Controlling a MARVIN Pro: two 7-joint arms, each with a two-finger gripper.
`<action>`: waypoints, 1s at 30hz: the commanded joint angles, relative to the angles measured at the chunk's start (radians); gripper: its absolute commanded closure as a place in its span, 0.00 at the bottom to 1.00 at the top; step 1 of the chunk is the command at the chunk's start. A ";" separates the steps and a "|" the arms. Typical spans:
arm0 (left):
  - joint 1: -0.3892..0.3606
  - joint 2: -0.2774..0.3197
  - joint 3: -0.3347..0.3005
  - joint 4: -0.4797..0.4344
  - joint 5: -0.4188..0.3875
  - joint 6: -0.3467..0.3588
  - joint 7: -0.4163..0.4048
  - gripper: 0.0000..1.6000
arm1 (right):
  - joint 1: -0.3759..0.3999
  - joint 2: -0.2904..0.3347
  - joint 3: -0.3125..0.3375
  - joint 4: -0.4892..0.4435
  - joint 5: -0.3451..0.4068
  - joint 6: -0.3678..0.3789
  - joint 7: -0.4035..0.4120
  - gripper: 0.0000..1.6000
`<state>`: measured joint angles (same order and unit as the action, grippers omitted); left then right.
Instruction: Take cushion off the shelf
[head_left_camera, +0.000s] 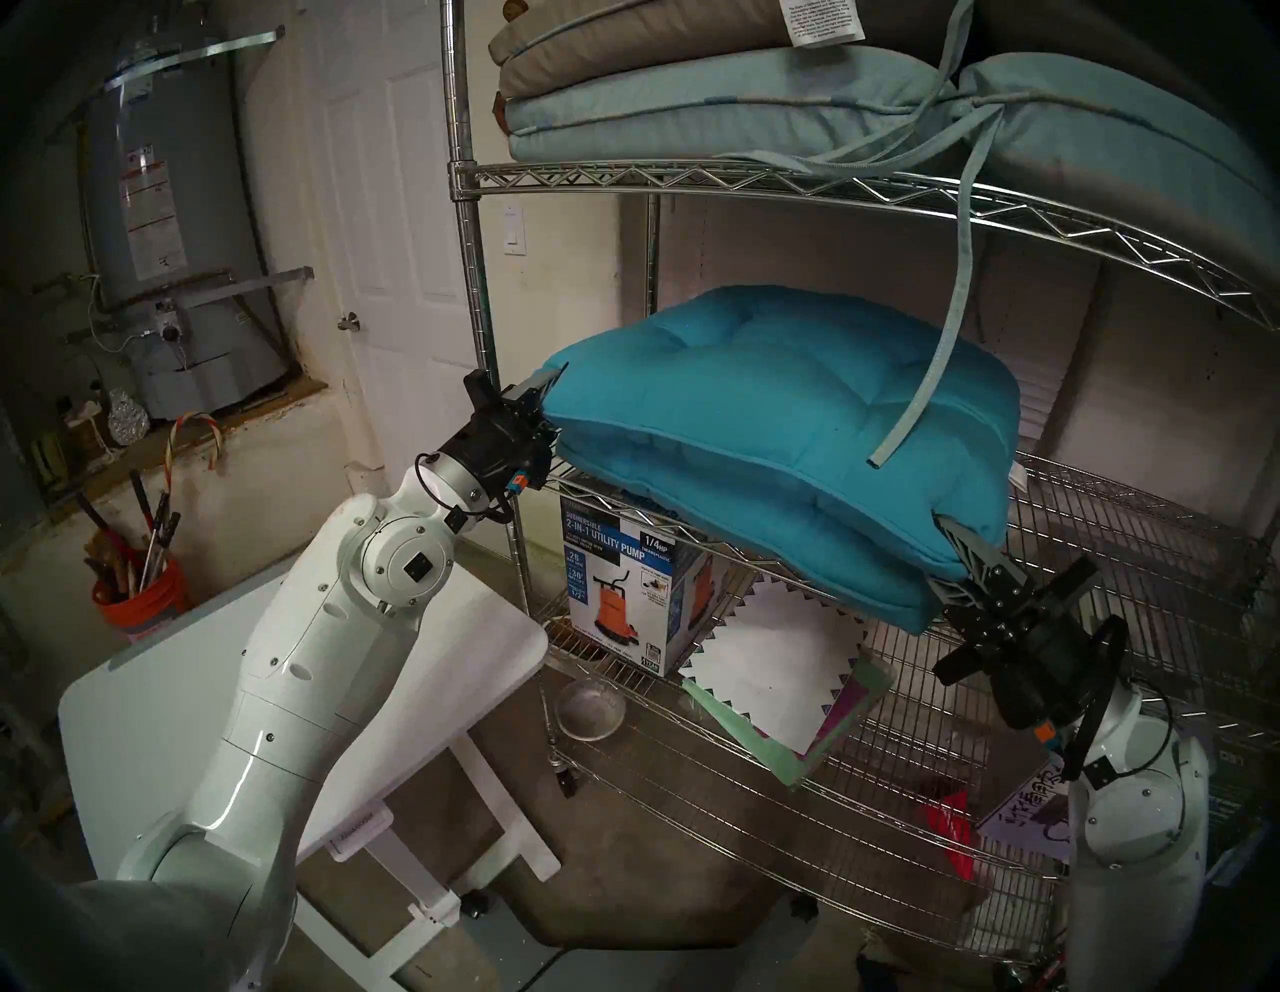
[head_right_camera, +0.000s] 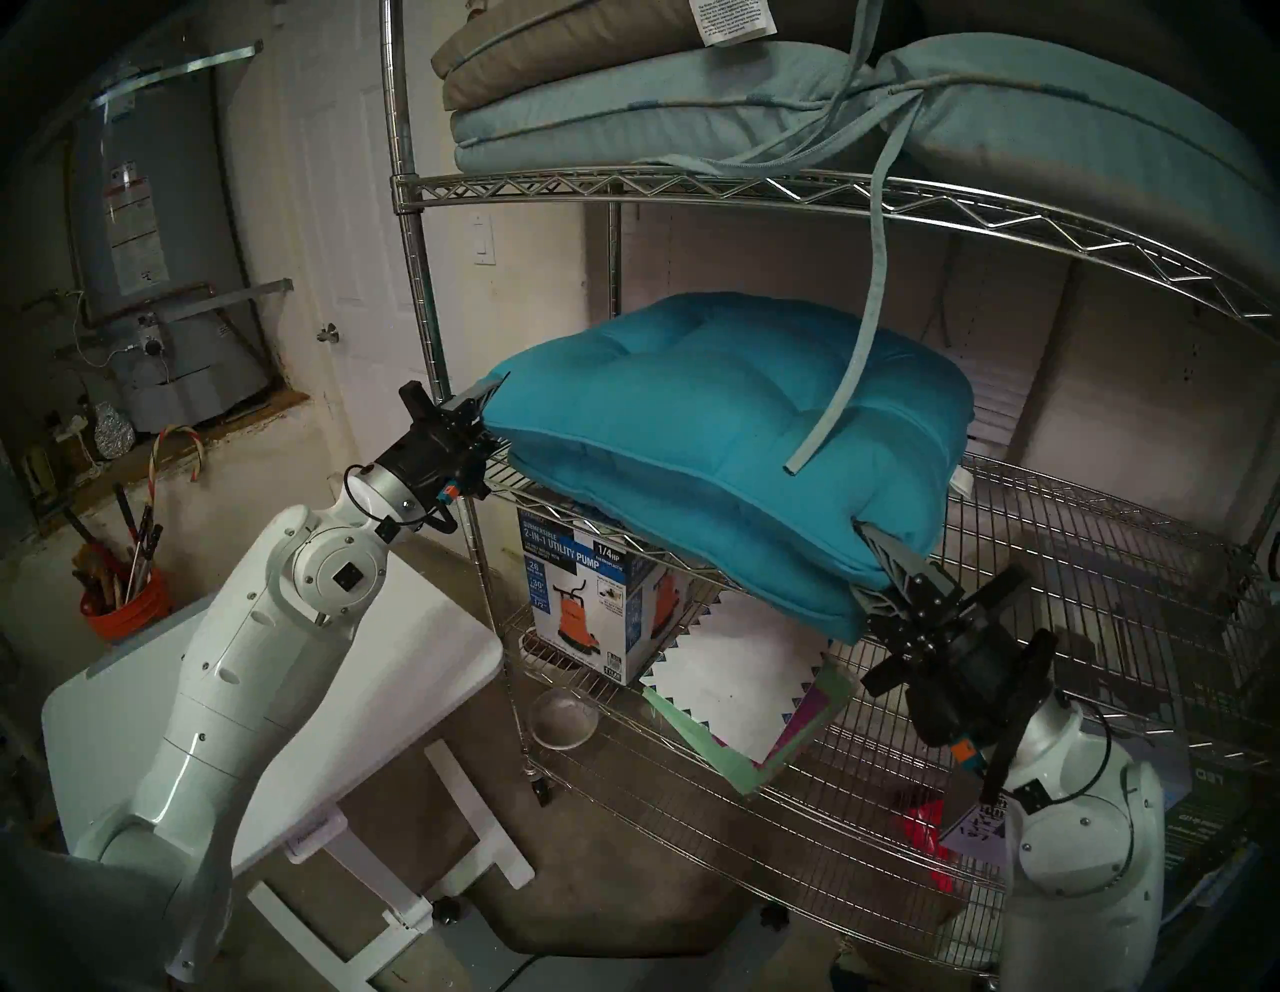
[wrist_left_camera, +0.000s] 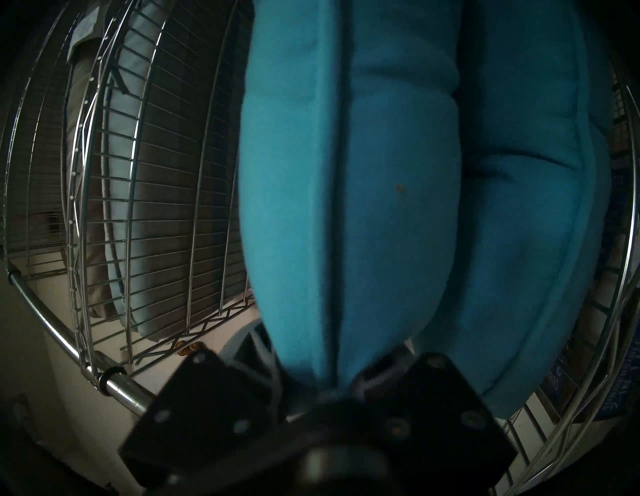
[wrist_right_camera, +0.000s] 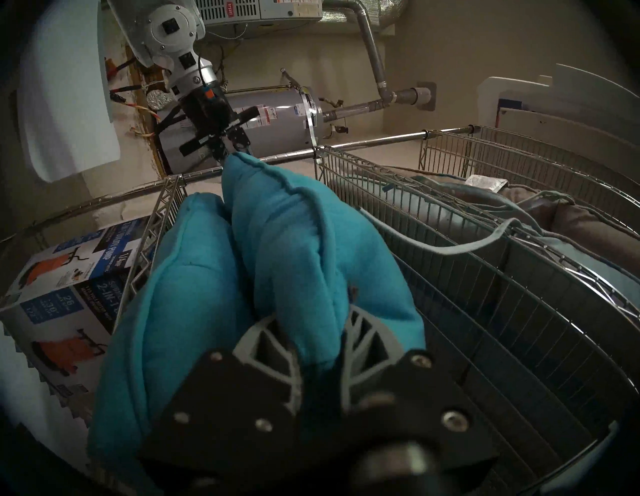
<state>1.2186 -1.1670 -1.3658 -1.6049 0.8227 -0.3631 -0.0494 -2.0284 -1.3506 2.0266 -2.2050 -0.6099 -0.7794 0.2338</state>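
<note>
The shelf (head_left_camera: 692, 181) fills the right and far side of the scene — a tall chrome wire rack with round posts, zigzag-trimmed tier edges and a small caster at its near left foot. To its left, nearer the robot, stands a small white worktop (head_left_camera: 443, 665) with nothing on the part that shows, and far left against the wall stands a grey water heater (head_left_camera: 173, 208).

On the top tier in view lies a stack of pale blue and tan cushions (head_left_camera: 692, 104), one of its ties (head_left_camera: 928, 360) hanging down in front of the middle tier. On that middle tier sit two teal cushions, one on the other. The upper cushion (head_left_camera: 776, 388) is the one in hand; the lower cushion (head_left_camera: 727, 512) lies under it and juts past the tier's near edge.

The left gripper (head_left_camera: 547, 395) is pinching the upper cushion's left corner, its fingers pressed into the fabric; the left wrist view shows the seam squeezed between them. The right gripper (head_left_camera: 952, 554) pinches the near right corner of the same cushion — the right wrist view shows both grey ribbed fingers (wrist_right_camera: 266, 346) clamped on a fold of teal cloth.

Below, a utility pump box (head_left_camera: 623, 575) stands on the next tier beside a white sheet with a sawtooth border (head_left_camera: 769, 658).
</note>
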 joint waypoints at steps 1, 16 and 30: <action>-0.022 -0.001 -0.022 -0.039 -0.014 -0.014 0.023 1.00 | 0.101 0.072 -0.013 0.001 0.004 0.075 -0.042 1.00; -0.074 -0.006 -0.047 -0.086 -0.036 -0.017 0.007 1.00 | 0.247 0.172 -0.019 0.002 0.026 0.172 -0.059 1.00; -0.112 0.008 -0.100 -0.188 -0.057 -0.017 -0.026 1.00 | 0.336 0.210 -0.031 0.011 0.046 0.217 -0.040 1.00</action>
<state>1.1634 -1.1679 -1.4277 -1.7000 0.7908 -0.3709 -0.0858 -1.7723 -1.1671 2.0025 -2.1794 -0.5821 -0.5801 0.1935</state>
